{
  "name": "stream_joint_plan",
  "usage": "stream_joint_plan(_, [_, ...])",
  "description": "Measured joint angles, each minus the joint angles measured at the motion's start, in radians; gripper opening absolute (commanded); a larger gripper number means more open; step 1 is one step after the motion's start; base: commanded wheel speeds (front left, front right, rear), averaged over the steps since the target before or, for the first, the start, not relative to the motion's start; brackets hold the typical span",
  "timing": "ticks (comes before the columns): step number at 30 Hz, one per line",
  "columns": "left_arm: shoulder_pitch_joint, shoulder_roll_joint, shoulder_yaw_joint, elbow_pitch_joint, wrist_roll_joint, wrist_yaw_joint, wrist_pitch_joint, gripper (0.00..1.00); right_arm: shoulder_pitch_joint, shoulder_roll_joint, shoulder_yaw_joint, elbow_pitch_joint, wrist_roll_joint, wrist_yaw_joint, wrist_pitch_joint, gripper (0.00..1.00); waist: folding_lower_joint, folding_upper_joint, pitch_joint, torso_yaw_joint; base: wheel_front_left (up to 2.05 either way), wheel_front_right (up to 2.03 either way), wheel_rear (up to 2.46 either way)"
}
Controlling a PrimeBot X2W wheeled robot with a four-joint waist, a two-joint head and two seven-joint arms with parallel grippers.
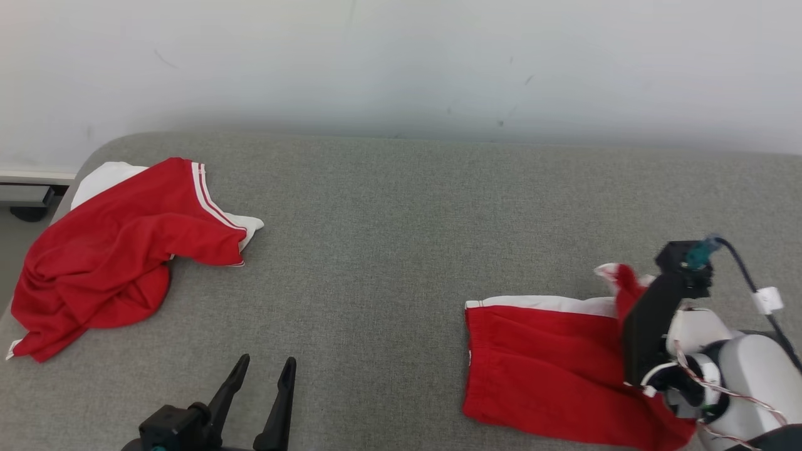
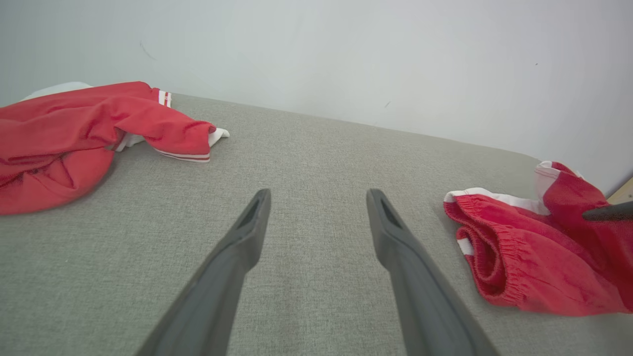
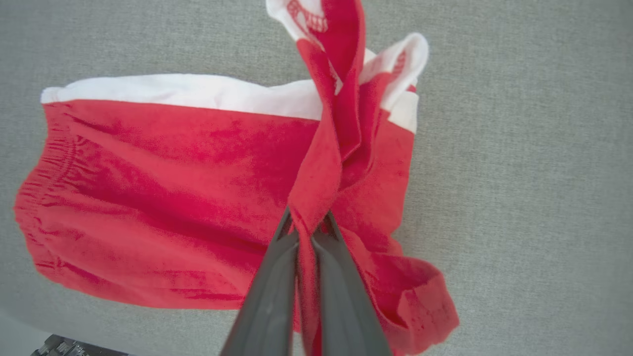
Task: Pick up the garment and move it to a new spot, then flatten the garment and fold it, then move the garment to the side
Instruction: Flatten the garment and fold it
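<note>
The left gripper (image 1: 266,359) is hovering low over the near edge of the grey fabric-covered bench (image 1: 388,250), at the robot's lower left. Its two dark fingers are standing wide apart, with nothing between them; in the left wrist view the gripper (image 2: 319,194) is pointing across bare grey cloth toward the wall.

On the robot's right, the right gripper (image 3: 307,220) is clamping tight on a twisted fold of the red shorts (image 1: 539,357). The fingers are pressing together on the cloth, and the pinched strip is running from the tips to a raised end edged in white. In the head view the pale right arm (image 1: 752,369) is reaching over the right end of the shorts, where a peak of red and white cloth is standing up off the bench.

The rest of the shorts (image 3: 148,198) is lying fairly flat on the near right part of the bench. A white band is running along their far edge, and the gathered elastic edge is facing the robot's left.

Farther off, well apart from the shorts, a second red garment (image 1: 106,263) with white stripes is lying crumpled at the far left corner of the bench. Beyond the bench, a pale wall (image 1: 401,62) is closing off the back.
</note>
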Motion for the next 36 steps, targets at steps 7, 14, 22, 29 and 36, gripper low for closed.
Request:
stream_joint_plan(7, [-0.002,-0.011,-0.021,0.010,-0.001,-0.017,0.000,1.00,-0.020,0.063,0.057,-0.016,0.000,0.005,0.029,0.00,0.0000,0.0000,-0.004,0.006,0.00,0.00,0.00])
stream_joint_plan(14, [-0.003,-0.014,-0.026,0.021,-0.001,-0.026,0.000,1.00,-0.035,0.116,0.113,-0.011,-0.006,0.004,0.040,0.00,0.0000,0.0000,-0.007,0.031,0.00,0.00,0.00])
stream_joint_plan(22, [-0.002,-0.013,-0.025,0.026,-0.001,-0.026,0.000,1.00,-0.081,0.129,0.151,0.036,-0.013,-0.005,0.047,0.00,0.0000,-0.0001,-0.008,0.058,0.00,0.00,0.00])
stream_joint_plan(29, [-0.003,-0.013,-0.023,0.030,-0.001,-0.026,0.000,1.00,-0.104,0.138,0.180,0.077,-0.016,-0.014,0.047,0.00,0.0001,-0.0001,-0.004,0.067,0.00,0.00,0.00])
stream_joint_plan(36, [-0.004,-0.013,-0.022,0.033,-0.001,-0.025,0.000,1.00,-0.122,0.142,0.212,0.110,-0.016,-0.020,0.042,0.00,0.0001,0.0000,0.000,0.078,0.00,0.00,0.00])
